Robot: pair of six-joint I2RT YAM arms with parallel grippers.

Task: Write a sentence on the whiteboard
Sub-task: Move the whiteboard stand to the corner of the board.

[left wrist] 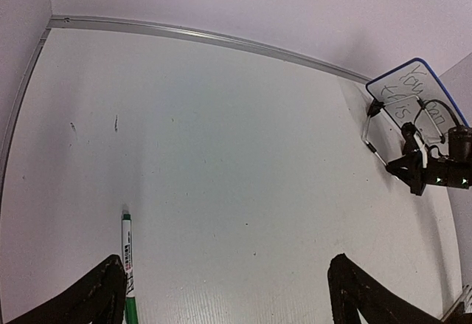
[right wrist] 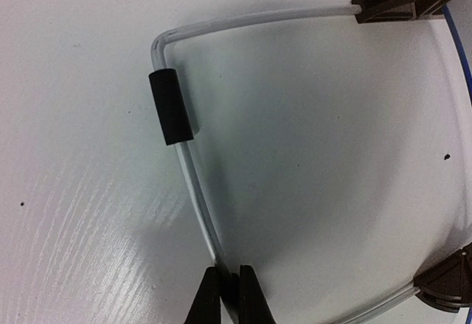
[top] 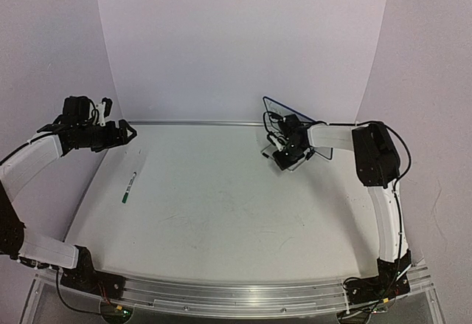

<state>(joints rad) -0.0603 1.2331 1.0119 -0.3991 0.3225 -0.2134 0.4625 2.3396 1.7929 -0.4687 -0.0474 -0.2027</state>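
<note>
Item: whiteboard (left wrist: 377, 88), small, white-faced, thin dark blue border and rounded corners; it stood propped at an angle at the far right of the table (top: 221, 213), close to the backdrop (top: 243, 43). Face: dark handwriting (left wrist: 414, 80) in two lines, the upper reading "You can", the lower only partly legible from the left wrist view. Support: wire stand (right wrist: 193, 184), a pale bent rod resting on the table surface and carrying one short black sleeve (right wrist: 171, 107) just below its bend; it was fixed to the board by dark clips, one at the upper edge (right wrist: 394, 3) and one at the lower right (right wrist: 446, 283) of the right wrist view. Right gripper (right wrist: 230, 287): extended across to the board from the right side, low over the table, jaws pinched together on the wire stand below the sleeve, the rod running straight into the fingertips. Left gripper (top: 125, 133): held over the far left corner of the table, well apart from the board, jaws spread wide with nothing between them; both fingers (left wrist: 103, 294) showed at the bottom of its own wrist view. Loose item: one marker (top: 130, 187), white barrel with green ends and a printed label, lying flat on the table near the left edge, just beside the left finger in the wrist view but not touching it that could be told. Fixture: metal rail (left wrist: 206, 38) running along the table's far edge.
</note>
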